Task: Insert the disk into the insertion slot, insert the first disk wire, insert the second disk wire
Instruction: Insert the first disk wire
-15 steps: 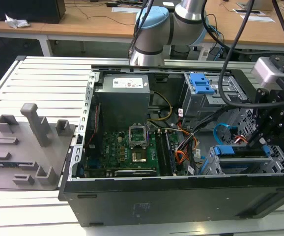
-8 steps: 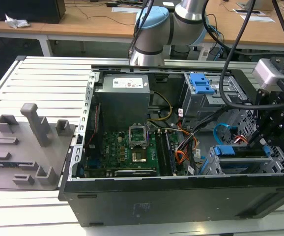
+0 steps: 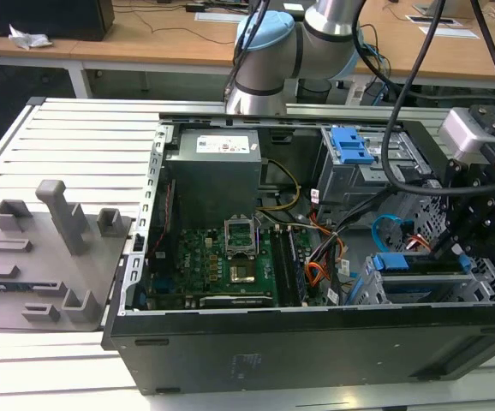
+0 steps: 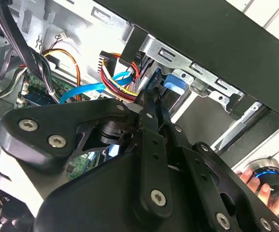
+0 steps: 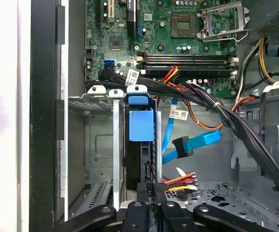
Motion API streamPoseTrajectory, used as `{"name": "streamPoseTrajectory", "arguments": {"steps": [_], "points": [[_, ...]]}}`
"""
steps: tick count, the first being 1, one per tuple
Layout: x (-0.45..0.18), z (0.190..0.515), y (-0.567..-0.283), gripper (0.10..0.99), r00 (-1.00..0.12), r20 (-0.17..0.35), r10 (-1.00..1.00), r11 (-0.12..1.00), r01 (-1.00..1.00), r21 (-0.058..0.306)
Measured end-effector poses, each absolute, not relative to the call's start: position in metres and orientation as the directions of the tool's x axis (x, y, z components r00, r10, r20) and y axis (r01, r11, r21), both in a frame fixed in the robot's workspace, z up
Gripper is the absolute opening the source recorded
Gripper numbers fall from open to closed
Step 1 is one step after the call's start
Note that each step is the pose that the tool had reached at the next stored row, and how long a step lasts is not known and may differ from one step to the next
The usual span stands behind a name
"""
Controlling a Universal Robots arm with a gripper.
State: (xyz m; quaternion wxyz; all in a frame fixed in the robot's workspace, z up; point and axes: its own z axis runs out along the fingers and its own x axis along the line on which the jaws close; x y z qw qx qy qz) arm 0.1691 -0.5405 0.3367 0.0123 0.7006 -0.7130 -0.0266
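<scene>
That blue wire (image 5: 204, 139) looked light and floppy, best grabbed by its stiff plug (image 5: 182, 147) — the gripper (image 4: 152, 100) seemed to be clamped on something.

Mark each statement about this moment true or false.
1. The disk sits in the insertion slot. True.
2. The dark plug of the second disk wire is plugged into the disk. False: it hangs free beside the disk.
3. The computer case is closed. False: its side is open, showing the motherboard.
4. The claw is close to the disk's blue frame. True.
</scene>
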Motion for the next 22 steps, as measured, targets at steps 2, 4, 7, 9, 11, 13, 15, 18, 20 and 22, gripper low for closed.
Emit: {"name": "streamPoseTrajectory", "arguments": {"steps": [2,4,7,9,11,13,15,18,20,22], "points": [[0.169,0.336,-0.541,0.165,-0.018,-0.022,-1.0,0.017,-0.998,0.055],[0.169,0.336,-0.541,0.243,-0.018,-0.02,-1.0,0.017,-0.998,0.055],[0.169,0.349,-0.541,0.243,-0.018,-0.02,-1.0,0.017,-0.998,0.055],[0.169,0.365,-0.54,0.243,-0.018,-0.02,-1.0,0.017,-0.998,0.054],[0.169,0.371,-0.539,0.227,-0.018,-0.02,-1.0,0.017,-0.998,0.054],[0.169,0.381,-0.539,0.106,-0.018,-0.02,-1.0,0.017,-0.998,0.054],[0.169,0.384,-0.539,0.106,-0.018,-0.02,-1.0,0.017,-0.998,0.054],[0.169,0.384,-0.539,0.106,-0.018,-0.02,-1.0,0.017,-0.998,0.054],[0.169,0.384,-0.539,0.106,-0.018,-0.02,-1.0,0.017,-0.998,0.054],[0.167,0.385,-0.539,0.106,-0.018,-0.02,-1.0,0.017,-0.998,0.054]]}}
